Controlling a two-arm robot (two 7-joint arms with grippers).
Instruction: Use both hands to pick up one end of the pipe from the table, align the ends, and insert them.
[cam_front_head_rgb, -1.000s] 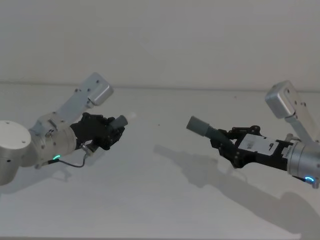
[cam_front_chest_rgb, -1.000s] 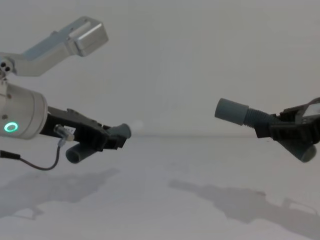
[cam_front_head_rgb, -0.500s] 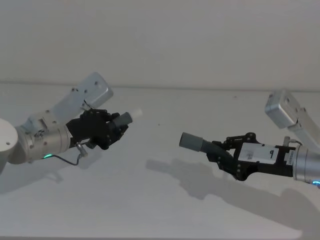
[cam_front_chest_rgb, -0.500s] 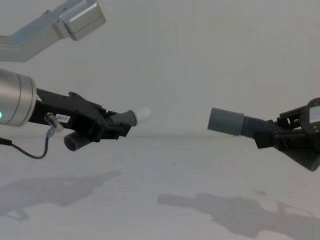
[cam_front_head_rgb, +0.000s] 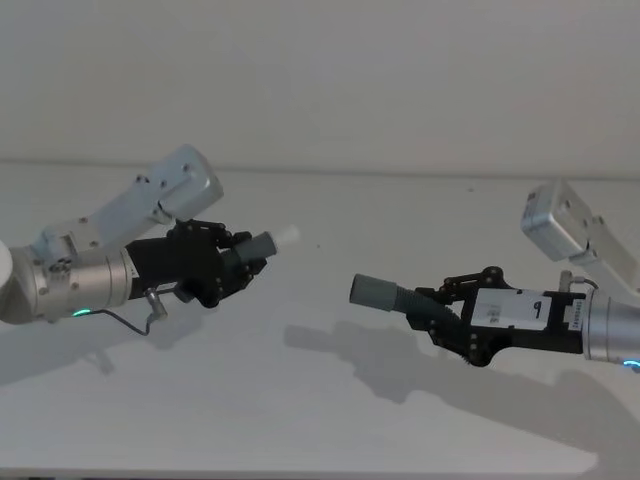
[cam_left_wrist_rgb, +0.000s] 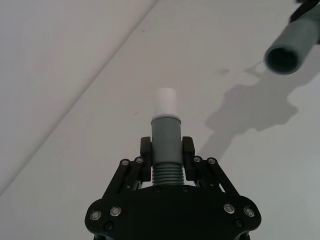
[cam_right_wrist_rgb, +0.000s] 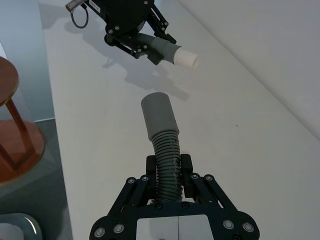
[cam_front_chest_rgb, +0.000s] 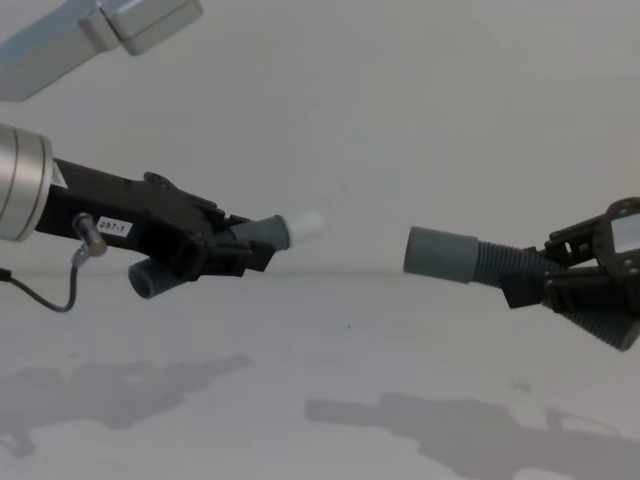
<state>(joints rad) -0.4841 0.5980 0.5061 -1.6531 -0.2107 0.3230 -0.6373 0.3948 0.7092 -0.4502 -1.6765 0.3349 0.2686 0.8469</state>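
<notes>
Black plastic fingers of the left tool (cam_front_head_rgb: 243, 266) are clamped narrow on the smooth grey collar of the white-tipped piece (cam_front_head_rgb: 260, 243). The left wrist view shows one finger pressed to each side of it. This tool sits at about 9 o'clock in the head view, raised above the bench (cam_front_head_rgb: 300, 410). The white spigot (cam_front_head_rgb: 287, 236) sticks out past the fingers and points toward 3 o'clock. In the chest view the piece's plain dark end (cam_front_chest_rgb: 150, 280) pokes out under the tool, while the bend between the two ends is hidden by the fingers.

The right tool (cam_front_head_rgb: 428, 312) sits at about 4 o'clock in the head view, also off the bench, gripping the ribs of the cuffed piece (cam_front_head_rgb: 405, 299). Its smooth cuff (cam_front_head_rgb: 373, 291) points toward 9 o'clock, at the spigot. In the chest view the piece's rear end runs down to the picture's right edge and is cut off there.

Spigot and cuff face each other across an open gap, apart and not touching. In the chest view the spigot sits slightly higher than the cuff. The cuff's open mouth shows in the left wrist view, with the hose behind it cropped at the corner. Both arms cast shadows on the bench below.
</notes>
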